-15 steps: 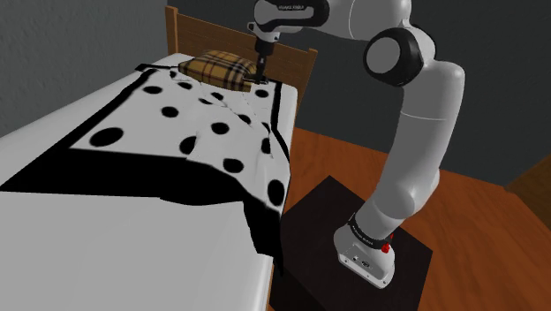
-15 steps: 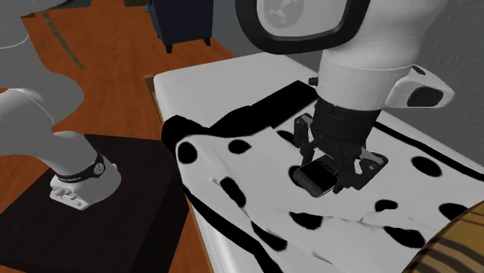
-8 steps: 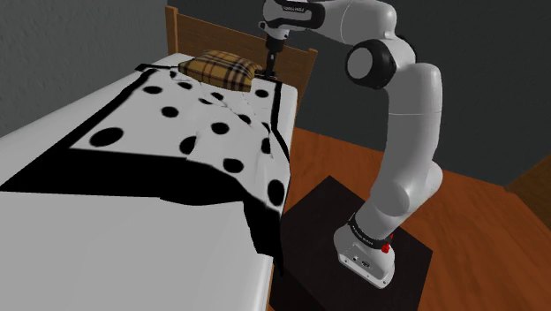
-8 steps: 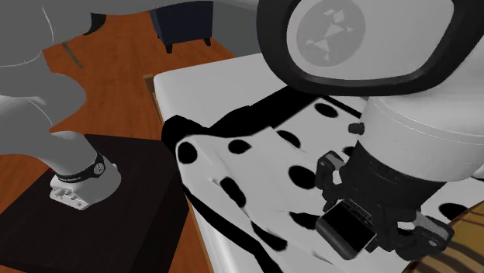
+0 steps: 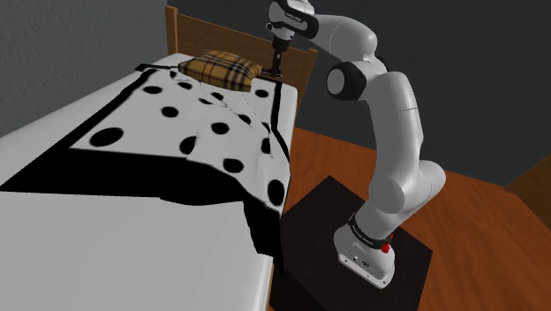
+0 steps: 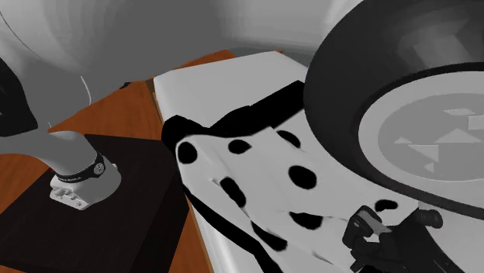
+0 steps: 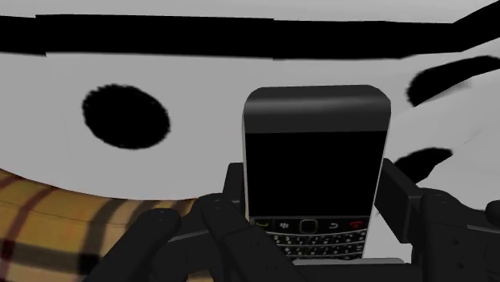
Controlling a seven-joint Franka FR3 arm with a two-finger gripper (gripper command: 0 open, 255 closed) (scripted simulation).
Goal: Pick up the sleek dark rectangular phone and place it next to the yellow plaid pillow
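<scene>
A dark rectangular phone (image 7: 316,160) with a small keypad stands upright between my fingers, screen facing the wrist camera. My gripper (image 7: 315,196) is shut on its two long edges. Beside the gripper lies the yellow plaid pillow (image 7: 48,220), on a white bedspread (image 7: 240,88) with black spots. In the shoulder view my gripper (image 5: 279,69) hangs just above the far corner of the bed, close to the pillow's (image 5: 218,68) right end and near the headboard. The phone is too small to make out there.
A brown wooden headboard (image 5: 305,55) rises right behind the gripper. The spotted bedspread (image 5: 194,124) drapes over the bed's edge toward the black stand (image 5: 327,212). A large arm joint (image 6: 419,116) covers the right of the second exterior view. Wooden floor surrounds the stand.
The arm has stretched farther toward the headboard, carrying the phone from over the spotted bedspread to the bed's far corner. In the second exterior view the arm swung closer and hid the phone.
</scene>
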